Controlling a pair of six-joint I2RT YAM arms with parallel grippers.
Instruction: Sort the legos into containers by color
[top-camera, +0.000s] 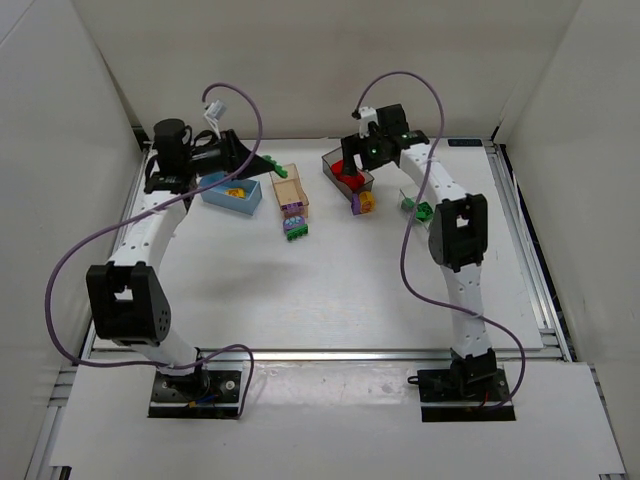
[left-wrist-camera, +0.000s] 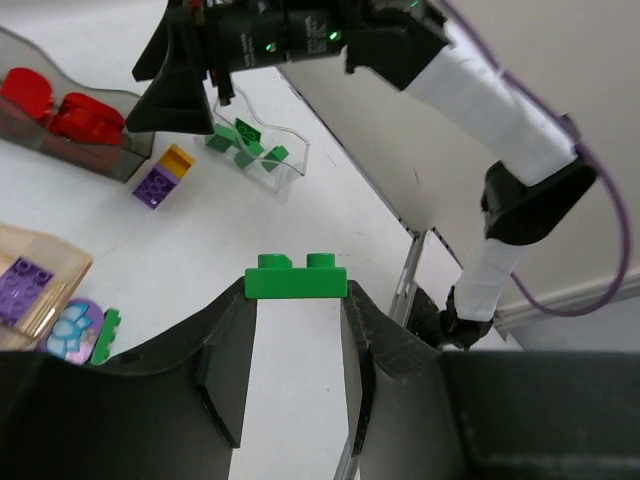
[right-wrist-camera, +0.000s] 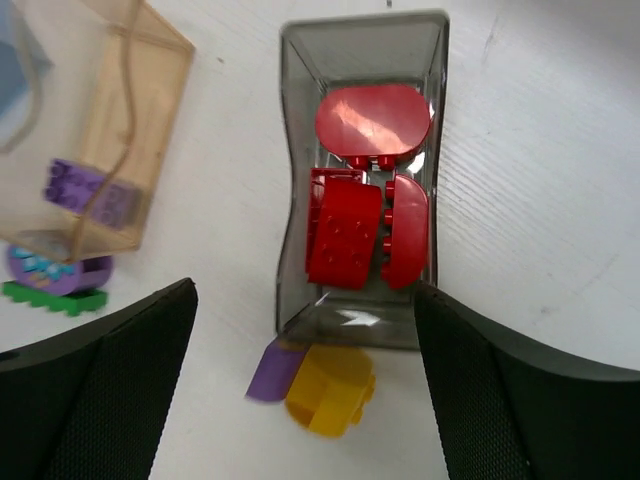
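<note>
My left gripper (top-camera: 258, 165) is shut on a green lego (left-wrist-camera: 296, 278), held in the air between the light blue bin (top-camera: 232, 193) and the tan bin (top-camera: 291, 190). My right gripper (right-wrist-camera: 305, 300) is open and empty above the near end of the dark grey bin (right-wrist-camera: 290, 200), which holds three red legos (right-wrist-camera: 350, 230). A yellow-and-purple clump (right-wrist-camera: 330, 388) lies on the table against that bin. The tan bin holds a purple lego (right-wrist-camera: 90, 190). The clear bin (top-camera: 415, 203) holds green legos (left-wrist-camera: 245, 145). The blue bin holds a yellow lego (top-camera: 236, 191).
A green-and-purple clump (top-camera: 296, 228) lies on the table just in front of the tan bin. White walls close in the table at the back and sides. The right arm's cable (top-camera: 410, 250) hangs beside the clear bin.
</note>
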